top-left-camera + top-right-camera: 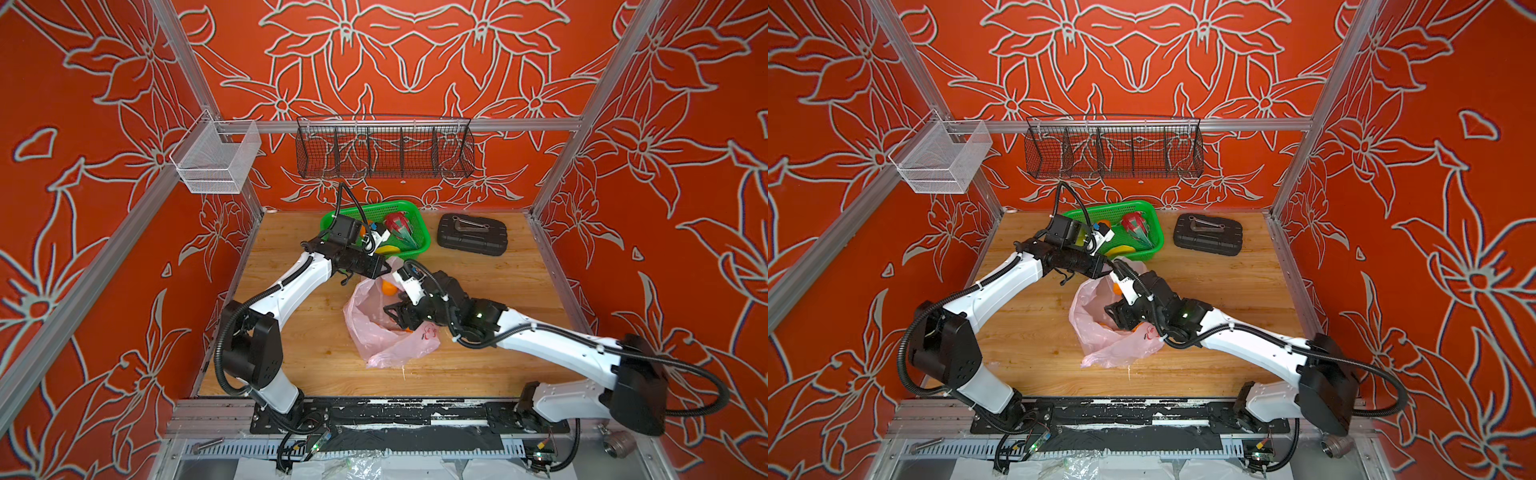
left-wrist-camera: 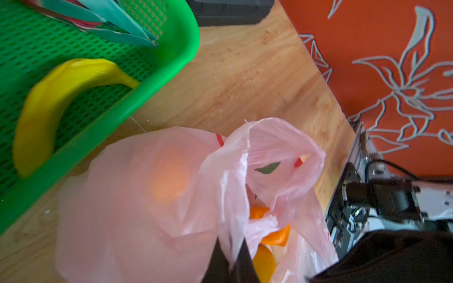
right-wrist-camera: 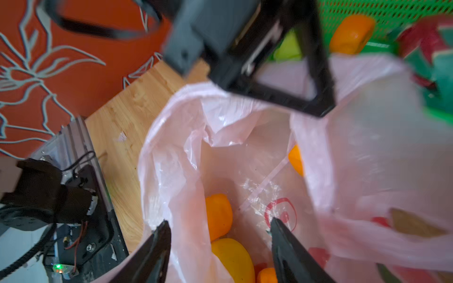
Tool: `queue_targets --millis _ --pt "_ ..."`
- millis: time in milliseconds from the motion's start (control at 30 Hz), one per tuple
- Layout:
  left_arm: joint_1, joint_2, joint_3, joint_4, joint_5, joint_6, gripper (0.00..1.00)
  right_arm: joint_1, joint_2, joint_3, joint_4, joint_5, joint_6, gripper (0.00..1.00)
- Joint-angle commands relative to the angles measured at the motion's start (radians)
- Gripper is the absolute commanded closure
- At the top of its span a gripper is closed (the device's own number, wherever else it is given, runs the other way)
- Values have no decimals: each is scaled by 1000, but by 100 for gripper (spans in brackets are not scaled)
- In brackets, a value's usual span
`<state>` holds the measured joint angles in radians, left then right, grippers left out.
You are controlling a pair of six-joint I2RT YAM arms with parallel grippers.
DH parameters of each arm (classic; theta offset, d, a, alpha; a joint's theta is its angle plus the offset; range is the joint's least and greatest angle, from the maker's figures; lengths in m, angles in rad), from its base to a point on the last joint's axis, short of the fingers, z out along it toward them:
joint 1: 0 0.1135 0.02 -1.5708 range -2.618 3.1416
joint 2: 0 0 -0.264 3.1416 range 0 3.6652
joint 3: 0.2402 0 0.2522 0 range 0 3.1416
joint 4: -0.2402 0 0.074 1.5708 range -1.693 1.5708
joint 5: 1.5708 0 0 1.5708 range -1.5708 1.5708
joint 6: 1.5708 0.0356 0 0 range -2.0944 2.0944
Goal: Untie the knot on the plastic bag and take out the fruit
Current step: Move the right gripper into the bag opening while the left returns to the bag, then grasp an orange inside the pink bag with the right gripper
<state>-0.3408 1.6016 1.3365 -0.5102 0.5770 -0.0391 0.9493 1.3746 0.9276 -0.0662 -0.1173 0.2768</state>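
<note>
Fruit point(image 2: 275, 236) waits inside the plastic bag point(image 1: 376, 336). The bag lies on the table point(image 1: 498, 291), just beside the green basket point(image 1: 415, 206), and its mouth gapes open. I see no knot at the mouth, so I think the untying is done. Picking the fruit out looks like the job in hand.

To do it well, the left fingers point(image 2: 231, 254) should hold the bag's edge up so the mouth does not flop shut. The right fingers point(image 3: 219, 222) should go straight down over one fruit, with one finger on each side. They should not catch the thin plastic. Squeeze softly, because a round fruit can roll or pop out. Lift slowly, then carry it to the basket, where a banana point(image 2: 56, 98), a dragon fruit point(image 1: 397, 226) and an orange point(image 3: 351, 34) lie.

The left fingers are squeezed shut on a fold of the bag's pink edge. In the left wrist view the plastic is pinched between them.

The right fingers are open wide, inside the bag's mouth, and hold nothing. An orange fruit point(image 3: 218, 213) sits between their tips and a bit below. A yellow fruit point(image 3: 232, 259) lies next to it. I cannot tell if the tips touch the plastic.
</note>
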Motion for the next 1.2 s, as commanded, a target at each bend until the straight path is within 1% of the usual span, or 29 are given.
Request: queue_targets --millis 0,67,233,333,467,533,633,800,867,967,1100,1167 --pt "-1 -43 -15 119 -126 -174 100 32 65 -35 -10 -69 13 38" --pt "-1 -46 -22 145 -179 -206 100 60 86 -52 -30 -88 27 41" --pt "-1 -25 -19 179 -287 -243 100 107 98 -91 -65 -93 54 42" --pt "-1 -29 -33 200 -293 -266 100 108 76 -87 -63 -52 64 36" --pt "-1 -50 -66 233 -293 -295 100 99 37 -58 -9 62 109 25" --pt "-1 -60 -78 242 -288 -303 100 84 44 -35 19 110 151 22" --pt "-1 -66 -85 242 -285 -313 100 51 96 32 24 150 219 21" --pt "-1 -77 -105 247 -324 -350 100 32 194 109 15 306 308 21" --pt "-1 -78 -105 246 -330 -364 100 21 234 134 5 339 343 21" --pt "-1 -77 -100 250 -333 -381 100 2 294 180 -9 351 399 18" --pt "-1 -63 -95 265 -328 -387 100 -15 362 213 56 338 457 14" --pt "-1 -48 -87 267 -319 -391 100 -18 394 237 54 376 487 13"
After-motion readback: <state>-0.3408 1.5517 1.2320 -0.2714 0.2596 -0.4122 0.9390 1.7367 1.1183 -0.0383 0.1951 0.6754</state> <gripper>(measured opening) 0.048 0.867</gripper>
